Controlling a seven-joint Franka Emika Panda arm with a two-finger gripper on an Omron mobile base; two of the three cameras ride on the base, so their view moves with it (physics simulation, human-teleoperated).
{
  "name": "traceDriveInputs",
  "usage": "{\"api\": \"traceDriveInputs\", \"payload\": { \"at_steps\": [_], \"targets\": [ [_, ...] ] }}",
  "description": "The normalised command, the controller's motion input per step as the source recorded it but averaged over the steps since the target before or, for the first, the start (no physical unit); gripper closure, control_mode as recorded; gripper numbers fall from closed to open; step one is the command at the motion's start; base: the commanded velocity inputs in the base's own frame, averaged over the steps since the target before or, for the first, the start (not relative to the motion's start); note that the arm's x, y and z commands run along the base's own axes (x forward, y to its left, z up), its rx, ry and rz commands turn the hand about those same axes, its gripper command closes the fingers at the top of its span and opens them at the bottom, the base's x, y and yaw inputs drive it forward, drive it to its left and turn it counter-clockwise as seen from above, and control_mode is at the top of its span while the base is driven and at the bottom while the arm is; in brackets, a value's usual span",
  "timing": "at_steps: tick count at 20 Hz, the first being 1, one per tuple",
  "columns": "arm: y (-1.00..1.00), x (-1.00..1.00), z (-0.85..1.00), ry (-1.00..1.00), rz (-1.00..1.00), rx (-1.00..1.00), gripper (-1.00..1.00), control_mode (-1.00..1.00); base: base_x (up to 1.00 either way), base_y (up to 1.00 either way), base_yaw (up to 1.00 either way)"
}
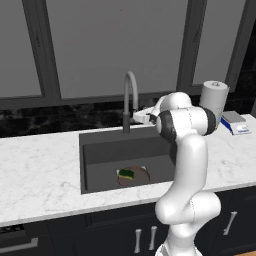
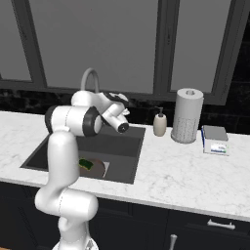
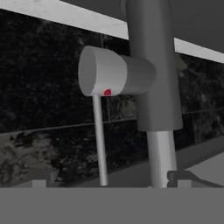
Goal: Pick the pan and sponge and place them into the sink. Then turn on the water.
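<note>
The sink (image 1: 95, 150) is cut into the marble counter (image 1: 35, 170), and on its floor near the front wall lies the pan (image 1: 137, 177) with the sponge (image 1: 126, 174) resting on its left part. Right of that, my gripper (image 1: 137, 117) sits at the faucet (image 1: 129, 95), by the sink's back edge. Its lever (image 3: 99, 131) hangs close before me. Clenched or released, I cannot tell.

White marbled desk (image 2: 171, 171) across mid-frame, sink (image 2: 124, 168) sunk at left; soap bottle (image 2: 159, 122), paper towel roll (image 2: 187, 116), small box (image 2: 215, 139) standing at right.
</note>
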Motion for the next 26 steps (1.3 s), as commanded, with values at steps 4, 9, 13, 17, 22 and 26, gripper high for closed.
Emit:
{"api": "traceDriveInputs", "payload": {
  "at_steps": [4, 9, 13, 17, 22, 26],
  "targets": [
    [0.00, 0.39, -0.19, 0.00, 0.00, 0.00, -1.00, -1.00, 0.00, 0.00, 0.00],
    [0.00, 0.40, -0.25, 0.00, 0.00, 0.00, -1.00, -1.00, 0.00, 0.00, 0.00],
    [0.00, 0.37, -0.21, 0.00, 0.00, 0.00, -1.00, -1.00, 0.00, 0.00, 0.00],
    [0.00, 0.32, -0.11, 0.00, 0.00, 0.00, -1.00, -1.00, 0.00, 0.00, 0.00],
    [0.00, 0.28, -0.08, 0.00, 0.00, 0.00, -1.00, -1.00, 0.00, 0.00, 0.00],
    [0.00, 0.20, -0.06, -0.02, 0.00, 0.00, 1.00, -1.00, 0.00, 0.00, 0.00]
  ]
}}
